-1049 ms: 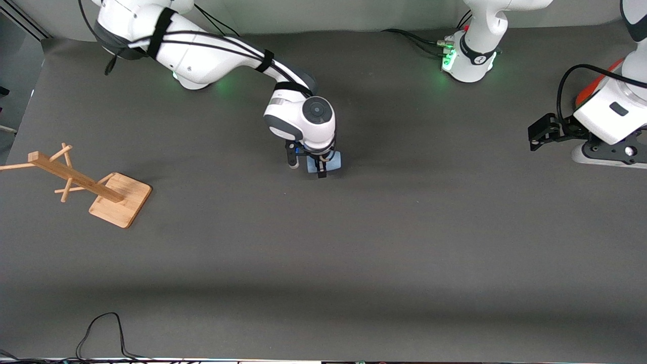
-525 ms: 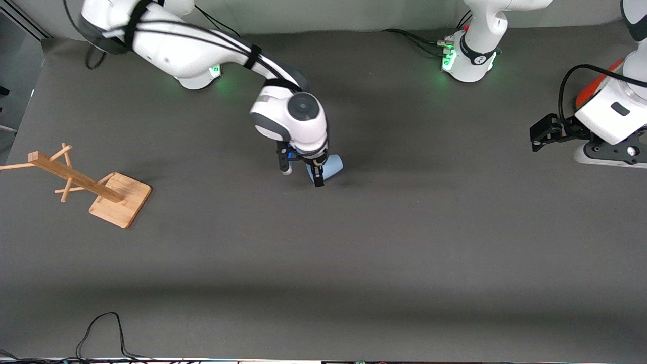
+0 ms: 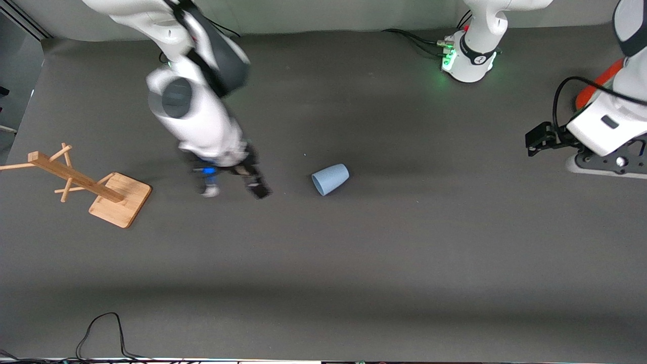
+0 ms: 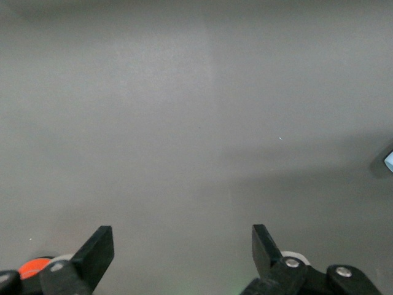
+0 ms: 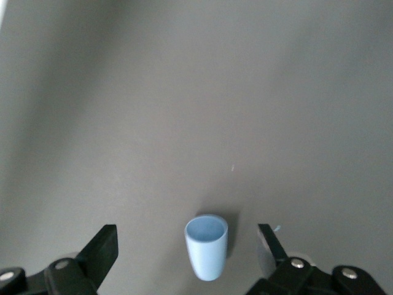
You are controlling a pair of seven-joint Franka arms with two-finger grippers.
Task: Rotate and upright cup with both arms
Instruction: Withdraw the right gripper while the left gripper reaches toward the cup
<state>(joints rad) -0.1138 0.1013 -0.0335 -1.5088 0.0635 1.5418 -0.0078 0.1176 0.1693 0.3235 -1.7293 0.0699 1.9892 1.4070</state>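
Observation:
The pale-blue cup (image 3: pixel 330 179) lies on its side on the grey table, midway between the two arms' ends. My right gripper (image 3: pixel 235 191) is open and empty, apart from the cup on the side toward the left arm's end. In the right wrist view the cup (image 5: pixel 207 247) shows its open mouth between the spread fingers, and the right gripper (image 5: pixel 186 236) touches nothing. My left gripper (image 3: pixel 601 164) is held high at the left arm's end. In the left wrist view the left gripper (image 4: pixel 181 238) is open over bare table.
A wooden peg rack (image 3: pixel 96 187) stands at the right arm's end. A red-orange can (image 3: pixel 596 83) is mostly hidden by the left arm. A black cable (image 3: pixel 101 328) lies at the table edge nearest the front camera.
My right gripper let go of the cup and swung away toward the right arm's end. The cup stays on its side, turned slightly. The left arm barely moved.

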